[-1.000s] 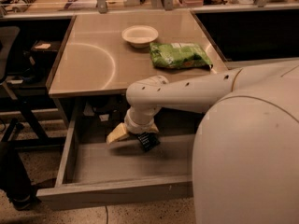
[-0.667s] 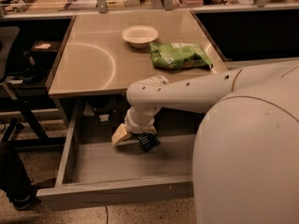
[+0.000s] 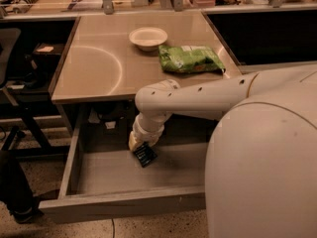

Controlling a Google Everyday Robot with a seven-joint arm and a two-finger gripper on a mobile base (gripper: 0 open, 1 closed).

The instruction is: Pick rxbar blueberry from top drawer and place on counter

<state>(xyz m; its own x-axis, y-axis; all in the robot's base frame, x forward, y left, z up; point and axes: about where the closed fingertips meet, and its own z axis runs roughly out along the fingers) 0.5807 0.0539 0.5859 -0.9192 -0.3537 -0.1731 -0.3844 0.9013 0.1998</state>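
Since a second ago the cream-coloured two-finger gripper [image 3: 140, 144] has partly closed. It remains below the counter's front edge. The small flat rxbar blueberry [image 3: 145, 155] in its dark navy-black wrapper has slid to the left. Earlier the bar stuck out to the gripper's right; it now lies almost straight beneath the gripper, tilted on one corner. The gripper is closing on the bar's upper end. The bar sits over the back part of the drawer floor, under the middle of the counter's front edge. The white jointed robot arm [image 3: 198, 100] reaches in from the right, just below counter level, as before, and its bent elbow has hardly moved. Nothing on the counter has changed place.

By count there is one wide shallow grey metal top drawer [image 3: 124, 202], pulled out from under the counter toward the camera. There is one snack bar, one gripper and one arm. On the counter stand two things. One is a round white shallow bowl [image 3: 148, 37] near the counter's far edge, about the middle. The other is a green crinkly chip bag [image 3: 189, 58] lying flat just right of the bowl, toward the counter's right edge. The two are close but not touching. A faint curved reflection shows on the counter's left half.
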